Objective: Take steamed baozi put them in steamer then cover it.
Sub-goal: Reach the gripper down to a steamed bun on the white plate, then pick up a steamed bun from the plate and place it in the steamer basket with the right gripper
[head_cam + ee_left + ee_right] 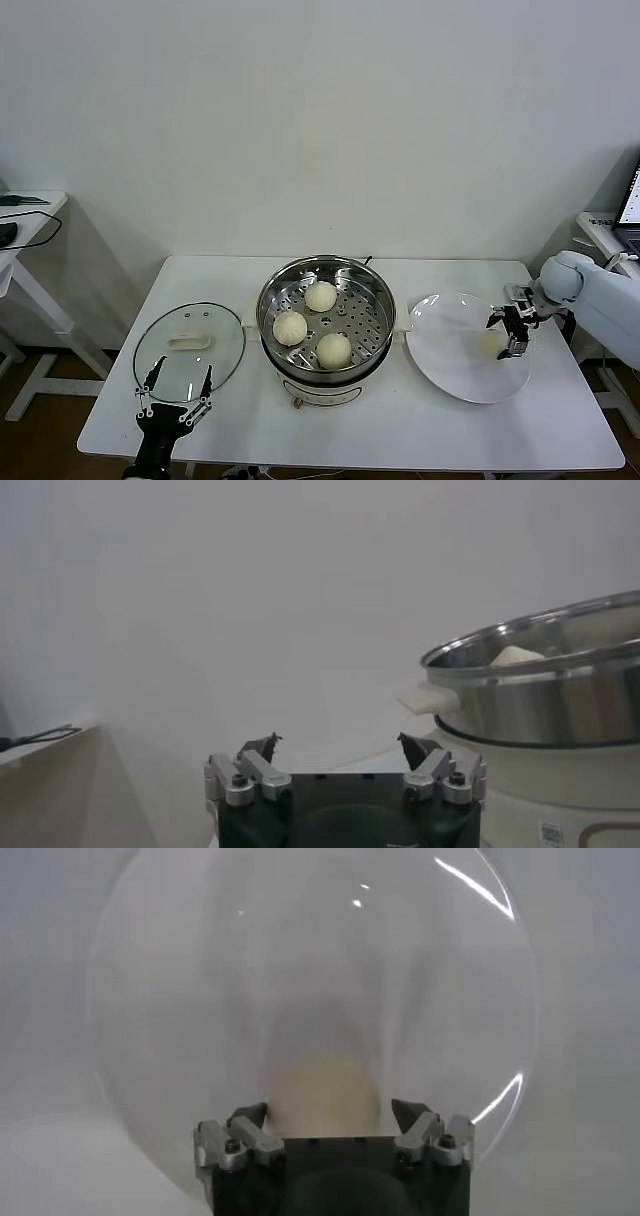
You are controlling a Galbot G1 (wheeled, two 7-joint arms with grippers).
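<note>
The steamer [266, 300] stands mid-table with three steamed baozi on its perforated tray: one at the back [321, 296], one at the left [290, 327] and one at the front [334, 350]. A fourth baozi [491, 342] lies on the white plate [445, 350] at the right. My right gripper [513, 343] is down on the plate, open, its fingers on either side of that baozi [325, 1088]. My left gripper [179, 378] is open and empty at the table's front left, by the near edge of the glass lid [190, 345]. The left wrist view shows the steamer's wall [560, 690].
The glass lid with its cream handle lies flat on the table left of the steamer. A side desk with a cable [25, 225] stands at the far left, and a laptop [630, 205] sits on a surface at the far right.
</note>
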